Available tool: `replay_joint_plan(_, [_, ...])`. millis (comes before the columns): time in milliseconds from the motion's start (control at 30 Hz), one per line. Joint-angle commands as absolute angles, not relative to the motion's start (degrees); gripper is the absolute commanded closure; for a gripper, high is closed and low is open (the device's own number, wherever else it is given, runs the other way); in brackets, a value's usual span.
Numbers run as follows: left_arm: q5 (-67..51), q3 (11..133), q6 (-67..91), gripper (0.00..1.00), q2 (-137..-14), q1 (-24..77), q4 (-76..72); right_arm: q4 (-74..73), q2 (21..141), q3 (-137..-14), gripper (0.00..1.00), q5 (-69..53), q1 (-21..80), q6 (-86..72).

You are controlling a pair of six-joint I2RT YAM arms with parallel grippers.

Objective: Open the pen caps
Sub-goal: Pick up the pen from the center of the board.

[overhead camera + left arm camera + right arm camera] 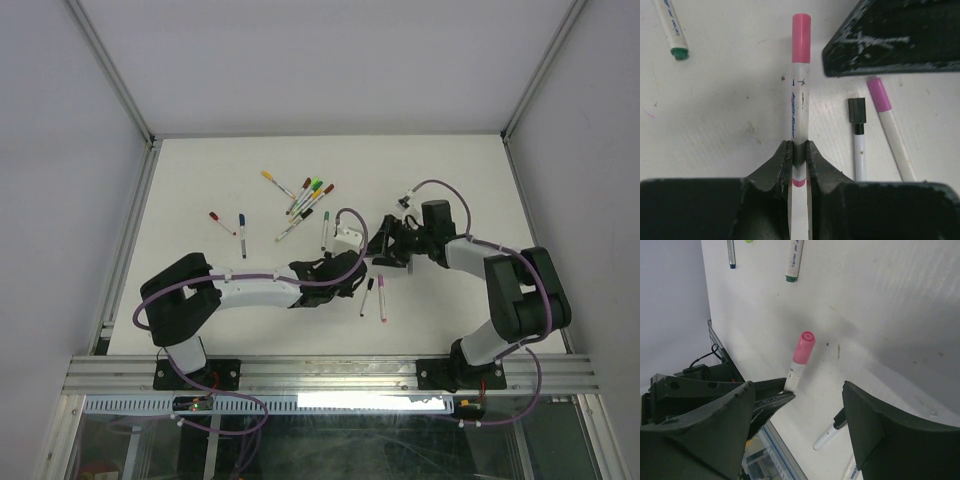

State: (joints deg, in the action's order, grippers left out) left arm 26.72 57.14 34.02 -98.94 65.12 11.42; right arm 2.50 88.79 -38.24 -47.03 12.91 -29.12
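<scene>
My left gripper (799, 148) is shut on the white barrel of a pink pen (799, 102) and holds it above the table. The pen's pink cap (801, 31) is on and points away from the fingers. My right gripper (797, 387) is open, with its jaws wide apart on either side of that pen. The pink cap (804, 347) lies just beyond its fingertips and is not touched. In the top view the left gripper (350, 268) and the right gripper (385, 248) meet at mid-table. One right finger (890, 37) shows in the left wrist view.
A black-capped pen (857, 130) and a purple-capped pen (890, 127) lie on the table (450, 180) under the grippers. A green-capped pen (672, 30) lies to the left. Several capped pens (305, 200) are clustered at the back. A red pen (222, 222) and a blue pen (242, 220) lie further left.
</scene>
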Motion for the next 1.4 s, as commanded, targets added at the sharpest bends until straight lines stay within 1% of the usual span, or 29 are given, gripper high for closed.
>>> replay_joint_plan(0, [26.1,57.7,34.0,1.00,-96.2,64.1,4.8,10.3,90.1,-39.4,0.27,-46.8,15.1,-33.6])
replay_joint_plan(167, [23.0,58.4,35.7,1.00,-96.7,63.2,1.8,11.6,91.6,-39.3,0.27,-46.8,16.7,-33.6])
replay_joint_plan(567, [22.1,60.4,39.8,1.00,-98.4,61.5,0.3,12.0,93.1,-39.7,0.27,-46.8,19.2,-33.6])
replay_joint_plan(1033, [20.6,60.1,41.2,1.00,-99.2,60.7,-0.1,14.3,91.3,-39.5,0.27,-46.8,18.4,-33.6])
replay_joint_plan(1367, [20.8,58.7,41.8,1.00,-99.5,60.3,-1.0,14.9,92.2,-39.7,0.27,-46.8,17.7,-33.6])
